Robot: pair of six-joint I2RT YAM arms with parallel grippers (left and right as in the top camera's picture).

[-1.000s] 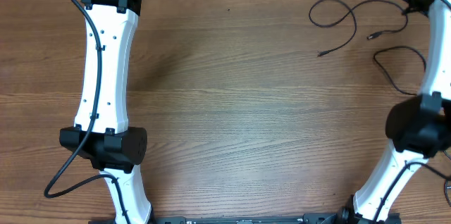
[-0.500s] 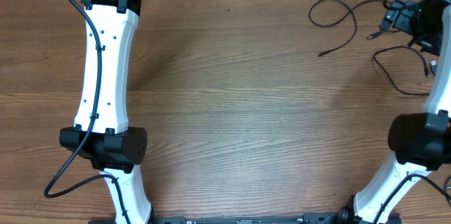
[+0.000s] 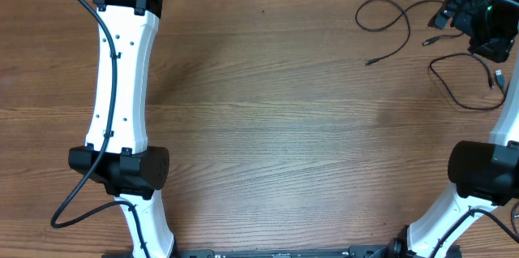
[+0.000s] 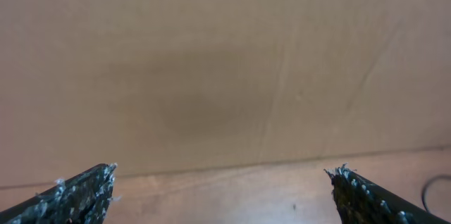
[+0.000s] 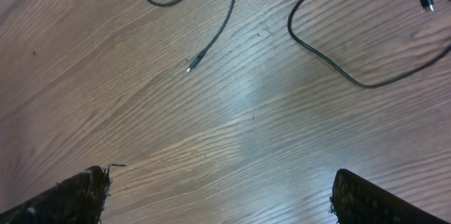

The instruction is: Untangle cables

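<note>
Two thin black flexible cables with small plug ends lie loosely on the brown wood-grain counter, both in its far right part as the overhead view shows it. The first cable makes an open loop and trails down to a plug end pointing toward the middle of the counter. Its other end shows only the plug and a short run beside it; the rest passes under the right arm. The second cable sweeps in a wide curve nearer the right edge, its plug ends lying apart from the other two. Whether the cables cross one another under the arm cannot be told.

The right end effector hangs above the counter just beside the cables, its two black fingers spread wide with nothing between them.

The left end effector is at the far left, out of the overhead view, facing a plain tan wall, its fingers likewise spread wide and gripping nothing
</note>
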